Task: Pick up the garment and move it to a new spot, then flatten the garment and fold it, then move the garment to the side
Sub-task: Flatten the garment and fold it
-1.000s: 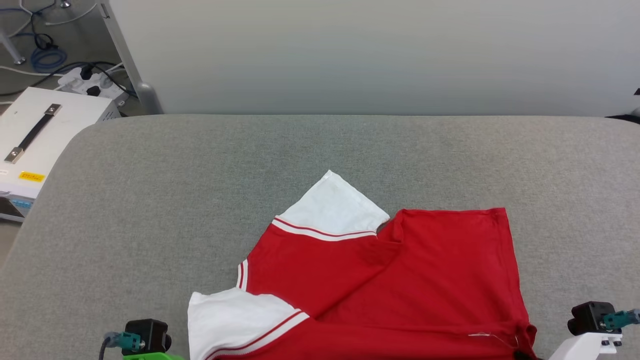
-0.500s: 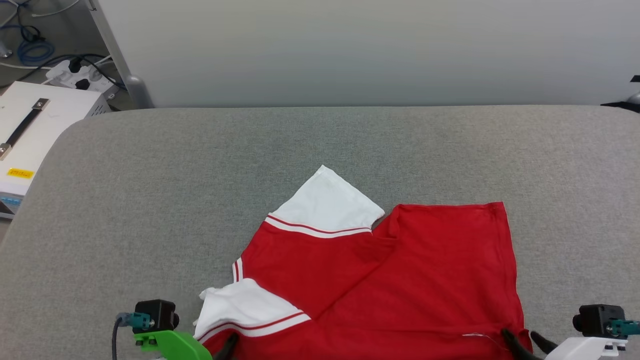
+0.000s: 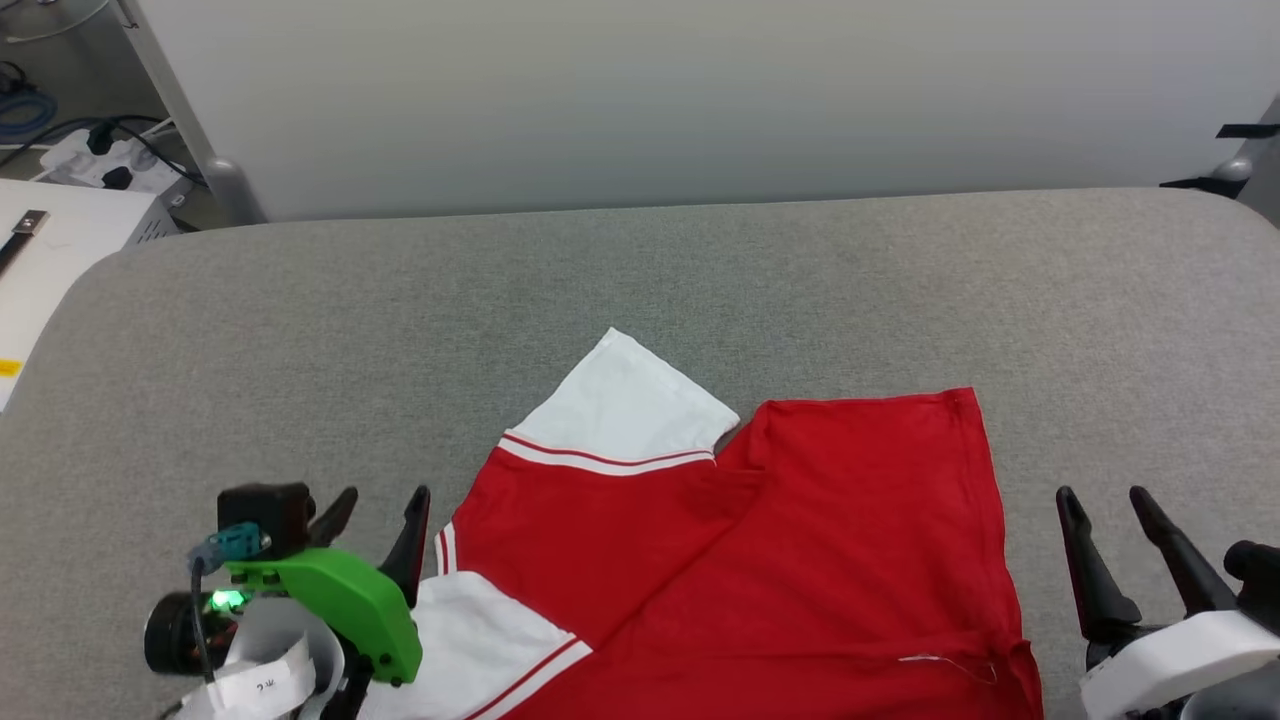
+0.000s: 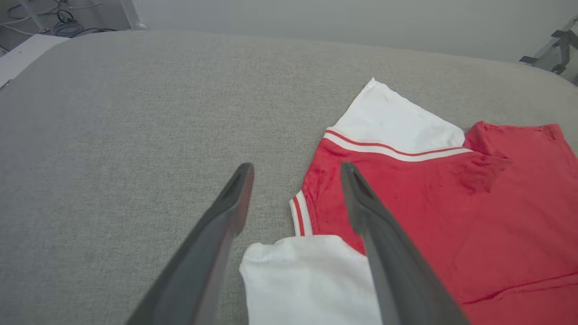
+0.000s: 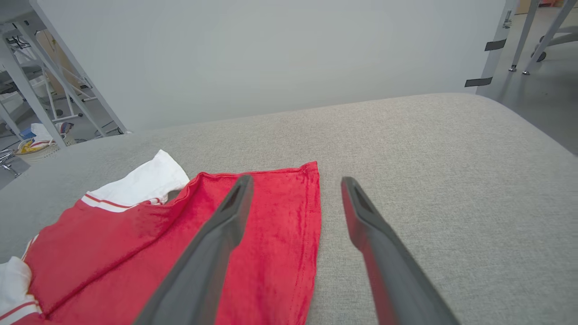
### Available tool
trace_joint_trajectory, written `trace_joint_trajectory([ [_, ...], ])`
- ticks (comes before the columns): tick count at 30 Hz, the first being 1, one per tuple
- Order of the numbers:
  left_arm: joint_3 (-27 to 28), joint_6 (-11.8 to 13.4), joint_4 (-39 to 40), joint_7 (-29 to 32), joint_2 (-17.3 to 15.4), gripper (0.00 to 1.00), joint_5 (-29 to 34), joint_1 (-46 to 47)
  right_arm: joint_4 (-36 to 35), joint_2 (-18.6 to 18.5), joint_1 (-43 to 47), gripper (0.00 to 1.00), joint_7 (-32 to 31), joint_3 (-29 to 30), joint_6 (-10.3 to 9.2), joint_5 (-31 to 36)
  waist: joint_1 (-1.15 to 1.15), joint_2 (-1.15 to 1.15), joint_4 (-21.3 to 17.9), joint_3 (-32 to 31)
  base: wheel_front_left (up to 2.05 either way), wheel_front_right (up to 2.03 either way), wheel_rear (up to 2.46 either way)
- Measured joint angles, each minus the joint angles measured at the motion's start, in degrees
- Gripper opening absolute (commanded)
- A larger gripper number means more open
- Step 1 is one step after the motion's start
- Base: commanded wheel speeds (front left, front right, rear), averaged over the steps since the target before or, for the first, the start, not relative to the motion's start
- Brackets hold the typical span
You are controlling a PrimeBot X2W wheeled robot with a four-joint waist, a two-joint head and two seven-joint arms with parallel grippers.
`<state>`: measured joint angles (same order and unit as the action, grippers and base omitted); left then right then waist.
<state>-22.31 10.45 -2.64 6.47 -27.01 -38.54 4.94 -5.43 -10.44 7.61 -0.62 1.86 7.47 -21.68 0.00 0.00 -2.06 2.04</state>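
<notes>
The garment [image 3: 760,560], red with white striped-trim sleeves, lies folded on the grey padded table [image 3: 640,290] at the near centre, plain red side up. One white sleeve [image 3: 625,410] points to the far left and another [image 3: 480,640] lies at the near left. My left gripper [image 3: 385,505] stands open just left of the garment [image 4: 429,203], above the near sleeve [image 4: 307,280], holding nothing. My right gripper [image 3: 1100,495] stands open just right of the garment's right edge [image 5: 289,234], empty.
A pale wall panel [image 3: 640,100] stands behind the table's far edge. A white box [image 3: 40,250] and a power strip with cables [image 3: 90,155] sit on the floor at the far left. Metal frame legs [image 5: 533,36] stand off the table's right end.
Both grippers have opened, let go of the garment's near corners, and risen into the head view. The near sleeve has settled on the table. The head camera has shifted.
</notes>
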Motion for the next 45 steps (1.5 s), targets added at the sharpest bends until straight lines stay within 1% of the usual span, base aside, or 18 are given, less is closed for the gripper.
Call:
trace_joint_trajectory([
  [3, -0.3, 0.2, 0.6, -3.0, 0.4, 1.0, 2.9, 3.9, -2.1, 0.2, -0.9, 1.0, 1.4, 0.2, 0.0, 1.4, 0.0, 0.0, -0.6, 1.2, 0.0, 0.0, 0.0],
  [5, -0.7, 0.2, 0.8, -4.4, 1.4, 1.0, 4.3, 6.7, -3.4, 0.3, -1.8, 1.0, 2.0, -0.1, 0.0, 1.6, 0.01, 0.0, -1.0, 2.2, 0.0, 0.0, 0.0],
  [9, -1.5, 0.0, -0.9, -5.2, 2.7, 1.0, 5.7, 12.9, -4.6, -0.1, -5.2, 1.0, 2.9, -1.5, 0.0, 1.7, 0.01, 0.0, -2.2, 5.0, 0.0, 0.0, 0.0],
  [12, -2.4, -1.4, -3.8, -3.9, 3.2, 1.0, 6.6, 18.2, -4.8, -1.0, -8.2, 1.0, 4.1, -2.7, 0.0, 1.7, 0.01, 0.0, -3.3, 7.5, 0.0, 0.0, 0.0],
  [15, -3.5, -3.4, -7.3, -1.8, 3.9, 1.0, 6.7, 23.8, -4.7, -1.7, -11.0, 1.0, 5.1, -3.9, 0.0, 1.2, 0.01, 0.0, -4.5, 10.1, 0.0, 0.0, 0.0],
  [18, -4.5, -6.4, -11.9, 1.6, 4.6, 1.0, 6.0, 29.2, -3.6, -2.4, -13.2, 1.0, 6.2, -4.9, 0.0, 1.0, 0.02, 0.0, -5.9, 12.6, 0.0, 0.0, 0.0],
  [24, -6.0, -12.8, -22.1, 12.0, 4.8, 1.0, 2.2, 38.0, -0.9, -3.0, -16.2, 1.0, 8.0, -7.3, 0.0, -0.8, 0.02, 0.0, -9.3, 16.7, 0.0, 0.0, 0.0],
  [28, -7.3, -15.5, -27.8, 19.7, 3.7, 1.0, -0.3, 42.8, 1.2, -2.9, -17.6, 1.0, 9.2, -8.4, 0.0, -2.1, 0.02, 0.0, -11.6, 19.0, 0.0, 0.0, 0.0],
  [31, -8.3, -16.4, -30.5, 25.3, 2.5, 1.0, -1.2, 45.3, 3.0, -3.1, -18.3, 1.0, 9.9, -9.3, 0.0, -3.2, 0.02, 0.0, -13.1, 20.3, 0.0, 0.0, 0.0],
  [33, -8.6, -16.8, -31.6, 28.3, 2.2, 1.0, -3.0, 46.3, 3.9, -3.4, -18.7, 1.0, 10.5, -9.4, 0.0, -4.0, 0.01, 0.0, -13.9, 21.2, 0.0, 0.0, 0.0],
  [41, -9.3, -17.0, -32.8, 42.0, 0.5, 1.0, -6.8, 50.6, 6.6, -3.8, -19.9, 1.0, 12.0, -9.6, 0.0, -6.3, 0.0, 0.0, -16.1, 23.9, 0.0, 0.0, 0.0],
  [42, -9.3, -16.8, -32.5, 43.1, 0.4, 0.73, -6.8, 50.9, 6.9, -3.9, -20.0, 1.0, 12.0, -9.6, 0.0, -6.4, 0.0, 0.0, -16.2, 24.0, 0.0, 0.0, 0.0],
  [43, -9.3, -16.5, -32.0, 44.2, 0.3, 0.22, -6.9, 51.0, 7.2, -4.0, -20.1, 1.0, 12.1, -9.6, 0.0, -6.4, 0.0, 0.0, -16.3, 24.2, 0.0, 0.0, 0.0],
  [44, -9.3, -16.0, -31.1, 44.9, 0.2, 0.0, -7.1, 50.9, 7.6, -4.1, -20.3, 1.0, 12.2, -9.6, 0.0, -7.1, 0.0, 0.0, -16.3, 24.4, 0.0, 0.0, 0.0],
  [45, -9.4, -15.7, -30.9, 45.0, 0.2, 0.0, -7.2, 50.8, 7.8, -4.1, -20.6, 1.0, 12.2, -9.7, 0.0, -7.4, 0.0, 0.0, -16.2, 24.4, 0.0, 0.0, 0.0],
])
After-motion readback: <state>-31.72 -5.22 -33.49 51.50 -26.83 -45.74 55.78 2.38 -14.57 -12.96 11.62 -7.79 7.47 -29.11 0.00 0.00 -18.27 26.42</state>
